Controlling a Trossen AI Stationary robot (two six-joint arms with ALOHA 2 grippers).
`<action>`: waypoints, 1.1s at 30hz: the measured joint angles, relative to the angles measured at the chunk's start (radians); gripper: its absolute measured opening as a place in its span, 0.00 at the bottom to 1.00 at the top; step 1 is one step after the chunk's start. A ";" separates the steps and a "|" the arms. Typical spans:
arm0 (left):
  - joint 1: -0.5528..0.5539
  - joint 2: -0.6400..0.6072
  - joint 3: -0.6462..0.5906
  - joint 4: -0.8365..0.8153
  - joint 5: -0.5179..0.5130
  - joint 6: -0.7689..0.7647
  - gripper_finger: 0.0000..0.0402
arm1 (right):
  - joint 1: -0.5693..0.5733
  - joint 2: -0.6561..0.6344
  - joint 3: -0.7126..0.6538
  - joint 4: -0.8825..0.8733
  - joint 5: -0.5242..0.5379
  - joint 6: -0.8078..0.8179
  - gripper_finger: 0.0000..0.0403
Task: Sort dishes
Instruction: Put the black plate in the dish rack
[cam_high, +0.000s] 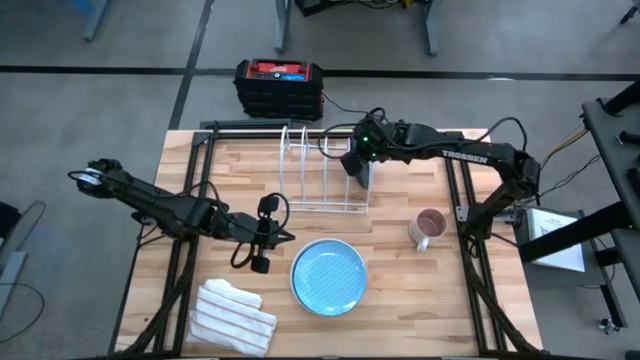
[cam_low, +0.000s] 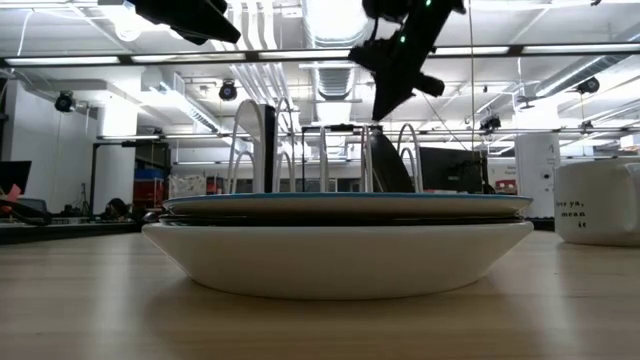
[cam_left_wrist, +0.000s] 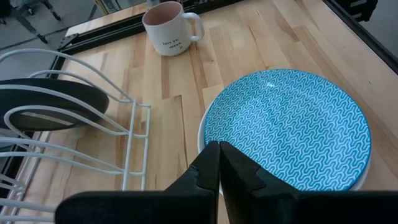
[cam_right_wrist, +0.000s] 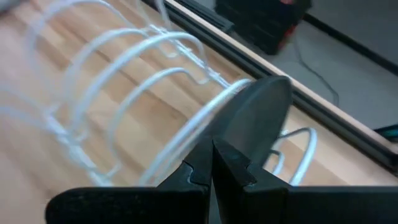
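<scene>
2 jaws clenched: right gripper (cam_high: 361, 171) grips dark dish (cam_right_wrist: 258, 118); left gripper (cam_high: 262, 236) empty.

My two arms: matte black, slim jointed links. Right arm (cam_high: 470, 155) carries white "TROSSEN" lettering along forearm; small green light glows at its wrist, just above its claw (cam_high: 358, 168). Thin black cables loop off that arm's elbow and base. Left arm (cam_high: 160, 205) plain black, cable looped at its shoulder end. Left claw (cam_high: 262, 240): two black, wedge-shaped fingers (cam_left_wrist: 208, 171), smooth faces; round black knobs beside them.
</scene>
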 joint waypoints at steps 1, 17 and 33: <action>0.000 0.000 0.000 0.000 0.000 0.000 0.00 | 0.000 -0.007 0.000 0.000 -0.013 0.004 0.00; 0.000 0.000 -0.003 0.001 0.001 -0.004 0.00 | -0.007 0.026 0.001 -0.013 0.021 0.088 0.21; 0.000 0.000 -0.027 0.004 0.000 -0.004 0.00 | -0.006 0.041 -0.003 -0.022 0.022 0.102 0.35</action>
